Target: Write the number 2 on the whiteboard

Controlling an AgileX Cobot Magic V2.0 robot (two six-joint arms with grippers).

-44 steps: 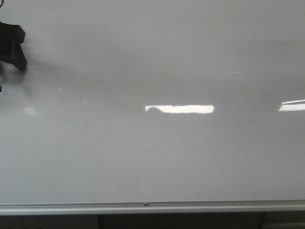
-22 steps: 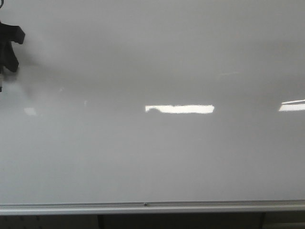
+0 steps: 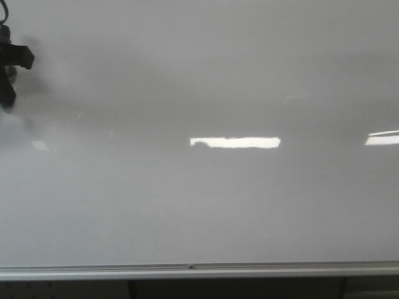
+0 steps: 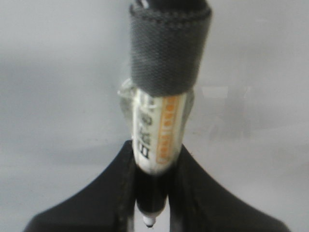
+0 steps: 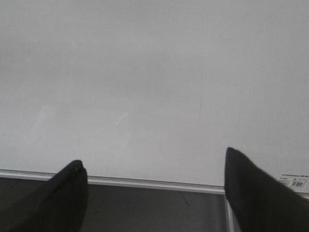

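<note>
The whiteboard (image 3: 206, 199) fills nearly the whole front view, glossy and grey-white, with two bright strip reflections across its middle; no written digit shows anywhere on it, so the number 2 is not yet on the board. A silver rail (image 3: 199, 271) runs along the lower edge, and below it lies a dark band with two dark uprights.

The left gripper (image 3: 9, 71) shows only as a black shape at the far left edge of the front view, high on the board and partly cut off by the frame; a soft shadow spreads beside it on the white surface. All the board to its right and below it, down to the rail, is bare.

In the left wrist view the left gripper (image 4: 150, 193) has its fingers (image 4: 104, 191) closed tight on a marker (image 4: 157, 135); the marker has a pale barrel with an orange label and black print, a grey fabric band around its upper part, and a small pale tip poking out between the fingers. Whether the tip touches the board cannot be told.

In the right wrist view the right gripper (image 5: 154, 188) has its fingers (image 5: 63, 193) spread wide with nothing between them; it faces the board's lower part, the rail (image 5: 145, 182) crossing between them, and a small barcode sticker (image 5: 294, 181) sits at the board's lower corner.
</note>
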